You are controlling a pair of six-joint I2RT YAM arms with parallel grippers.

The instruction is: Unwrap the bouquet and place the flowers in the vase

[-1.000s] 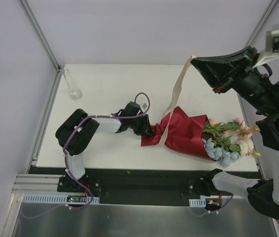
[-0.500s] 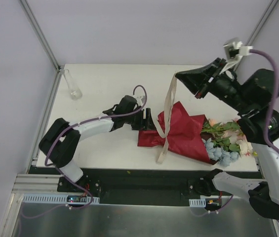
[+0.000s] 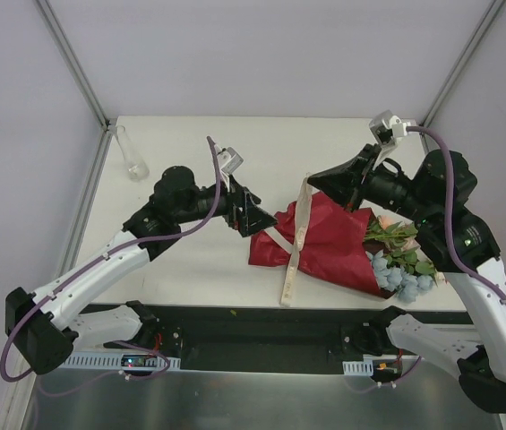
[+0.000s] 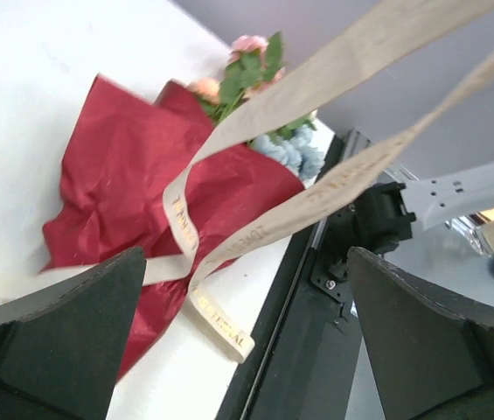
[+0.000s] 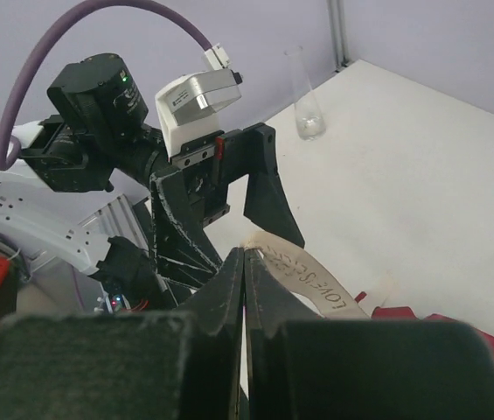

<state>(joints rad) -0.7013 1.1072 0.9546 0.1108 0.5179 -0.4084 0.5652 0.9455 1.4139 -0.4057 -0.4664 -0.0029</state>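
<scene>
The bouquet [image 3: 333,237] lies on the right of the table, its dark red paper [image 4: 124,175] creased and its pink, cream and pale blue flowers [image 3: 407,260] pointing right. A cream ribbon [image 3: 295,242] drapes over the paper and runs up to my right gripper [image 3: 317,179], which is shut on it high above the bouquet. In the right wrist view the ribbon [image 5: 308,282] leaves the closed tips [image 5: 245,255]. My left gripper [image 3: 254,217] hovers open just left of the paper's tip, holding nothing; its wrist view shows the ribbon [image 4: 229,328] between the spread fingers [image 4: 63,332]. The clear vase [image 3: 132,157] stands at the far left corner.
The table's near edge, a black rail [image 3: 261,327], runs right under the ribbon's loose end. Metal frame posts [image 3: 73,63] rise at the back corners. The left gripper [image 5: 229,184] faces the right wrist camera at close range.
My left gripper has let go of the paper's tip, opened wide and risen. The right gripper has come down and left with the ribbon, whose loose end now hangs toward the near edge.
</scene>
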